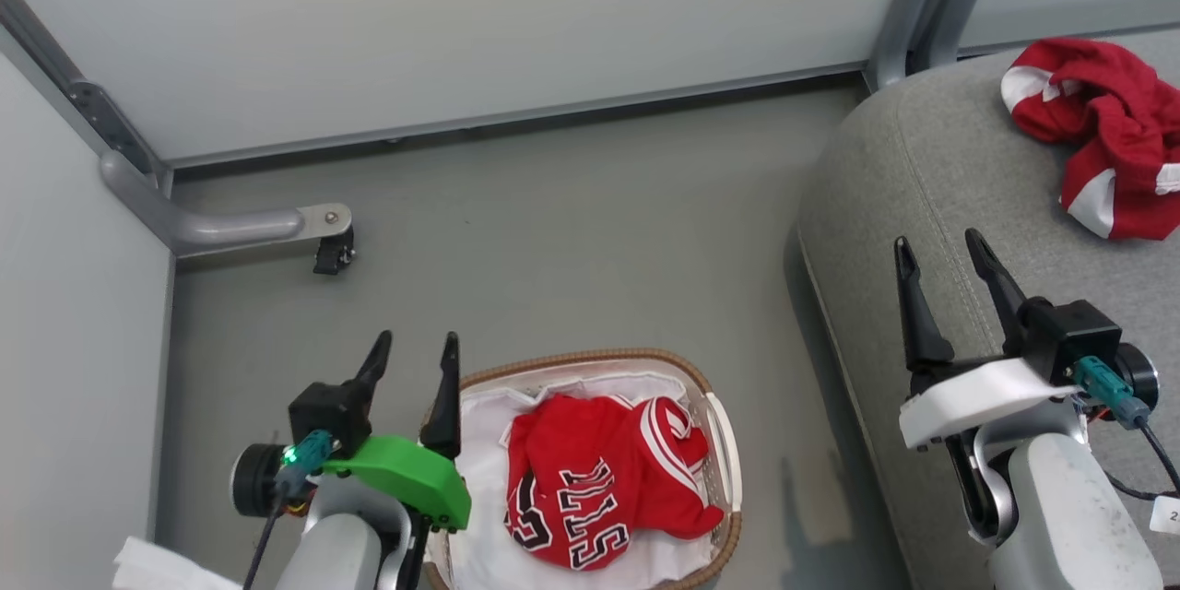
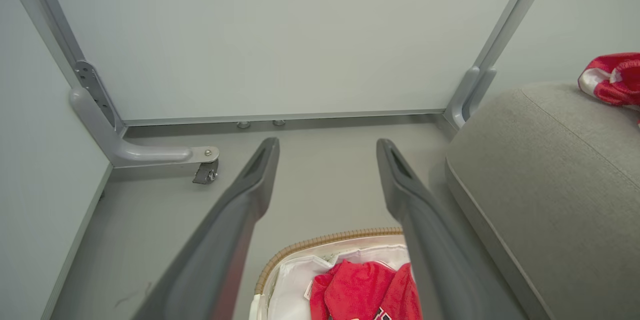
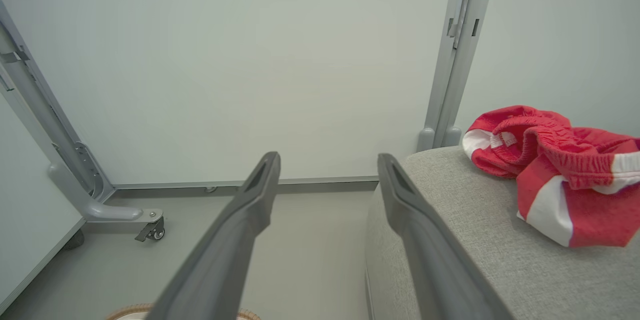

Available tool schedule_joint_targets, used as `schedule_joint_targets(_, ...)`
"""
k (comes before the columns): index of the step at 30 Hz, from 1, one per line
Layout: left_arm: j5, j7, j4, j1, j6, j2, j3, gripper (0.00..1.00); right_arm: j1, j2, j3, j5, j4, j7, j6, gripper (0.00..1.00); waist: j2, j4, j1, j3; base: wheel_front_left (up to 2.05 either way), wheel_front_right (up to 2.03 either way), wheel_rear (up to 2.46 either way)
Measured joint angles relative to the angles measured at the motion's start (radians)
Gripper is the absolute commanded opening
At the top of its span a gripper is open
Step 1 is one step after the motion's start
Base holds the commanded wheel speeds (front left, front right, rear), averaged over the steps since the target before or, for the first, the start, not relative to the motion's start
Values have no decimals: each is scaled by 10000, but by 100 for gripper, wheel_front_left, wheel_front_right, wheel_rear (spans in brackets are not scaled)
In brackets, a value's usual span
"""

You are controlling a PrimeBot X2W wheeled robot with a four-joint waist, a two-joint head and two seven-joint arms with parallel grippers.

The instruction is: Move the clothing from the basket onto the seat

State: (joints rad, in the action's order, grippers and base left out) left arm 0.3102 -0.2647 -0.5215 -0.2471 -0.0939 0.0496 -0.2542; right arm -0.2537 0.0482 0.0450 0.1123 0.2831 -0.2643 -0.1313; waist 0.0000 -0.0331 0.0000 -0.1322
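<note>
Head view, mid-job: finds the lettered red jersey (image 1: 599, 479) crumpled in the basket (image 1: 590, 358) on the floor (image 1: 553, 249), atop a white liner (image 1: 479, 461), with a second red garment (image 1: 1106, 129) already lying on the seat (image 1: 922, 184) to the right. Shows the left gripper (image 1: 417, 338) poised by the basket's left rim, jaws open and empty; likewise the right gripper (image 1: 938, 241) over the seat's edge, jaws apart, holding nothing. Risks pinching the liner along with the jersey, or snagging the rim and tipping the light basket. Could also let a loosely caught jersey slide to the floor short of the seat.
</note>
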Motion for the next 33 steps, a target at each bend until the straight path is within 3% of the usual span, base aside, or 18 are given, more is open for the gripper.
schedule_joint_targets(8,399,293,-2905,-2098,-180,-15,-2178,100,-1077,4,138,-2,-209,0,0,100,0,-322,0,-1245,0,0,0)
schedule_joint_targets(14,568,713,-4144,-3142,-293,-29,-3904,100,-1912,6,15,253,-451,0,0,100,0,-658,1,-2420,0,0,0)
schedule_joint_targets(22,669,951,-5258,-4272,-334,-36,-4995,100,-3076,15,-416,830,-596,0,0,100,0,-1283,1,-4175,0,0,0)
schedule_joint_targets(33,773,828,-6149,-4868,-341,-40,-5739,100,-3777,15,-1160,1348,-825,0,0,100,0,-2377,2,-6031,0,0,0)
